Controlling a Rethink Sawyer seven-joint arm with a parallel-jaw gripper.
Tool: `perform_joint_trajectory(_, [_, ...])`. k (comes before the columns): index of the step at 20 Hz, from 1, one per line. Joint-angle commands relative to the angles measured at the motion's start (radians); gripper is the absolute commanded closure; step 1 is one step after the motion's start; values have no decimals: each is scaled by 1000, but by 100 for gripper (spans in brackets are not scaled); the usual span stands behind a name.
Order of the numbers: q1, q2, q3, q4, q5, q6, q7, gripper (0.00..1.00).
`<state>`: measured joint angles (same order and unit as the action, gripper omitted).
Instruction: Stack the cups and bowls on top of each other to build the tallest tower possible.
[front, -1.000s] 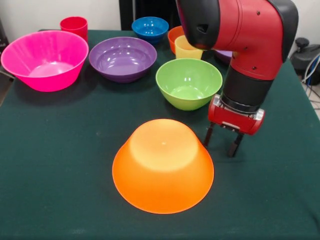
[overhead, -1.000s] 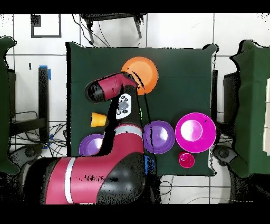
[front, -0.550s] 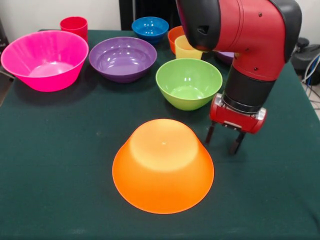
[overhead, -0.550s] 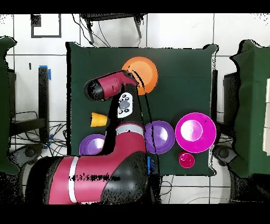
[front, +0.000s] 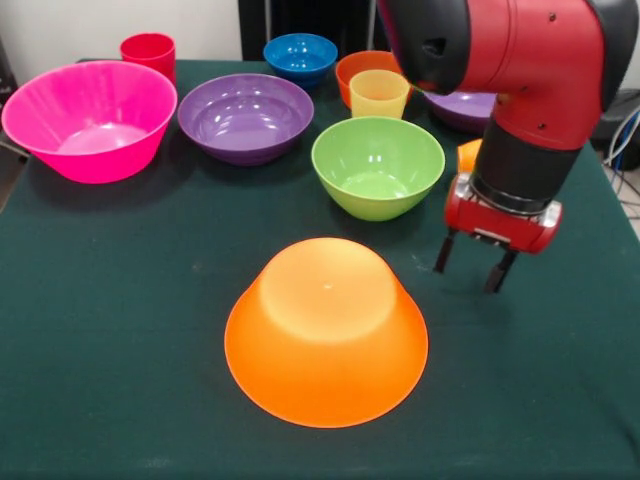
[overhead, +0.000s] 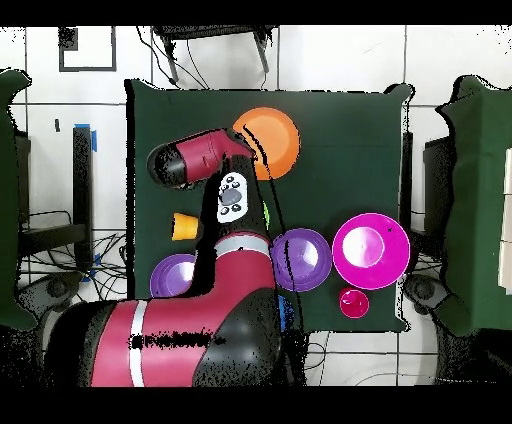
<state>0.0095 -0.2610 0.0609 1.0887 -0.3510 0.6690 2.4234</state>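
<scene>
Orange and glossy, the big bowl sits upside down; beside it the gripper hangs released, empty. An orange cup peeks from behind the arm.

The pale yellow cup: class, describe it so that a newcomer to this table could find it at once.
Start at the green bowl in the middle of the dark green table. Directly behind it stands the pale yellow cup, upright, in front of a small orange-red bowl. It is the only yellow thing, narrower than any bowl.
</scene>
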Motion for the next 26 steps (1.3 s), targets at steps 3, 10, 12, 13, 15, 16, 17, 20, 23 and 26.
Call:
perform_joint_trajectory(3, [-17,-70,124,54,36,177,-176,0])
perform_joint_trajectory(10, [44,-119,33,101,2,105,-25,0])
perform_joint_trajectory(12, [72,-167,-1,146,-2,112,10,0])
perform_joint_trajectory(13, [81,-183,-12,165,1,120,20,0])
perform_joint_trajectory(15, [95,-204,-34,191,-2,115,30,0])
perform_joint_trajectory(16, [98,-207,-39,199,-2,110,29,0])
perform_joint_trajectory(17, [100,-211,-44,208,-3,105,27,0])
perform_joint_trajectory(20, [103,-200,-47,221,3,88,23,0])
perform_joint_trajectory(23, [118,-192,-57,230,7,76,45,0])
perform_joint_trajectory(26, [138,-187,-74,221,12,94,66,0])
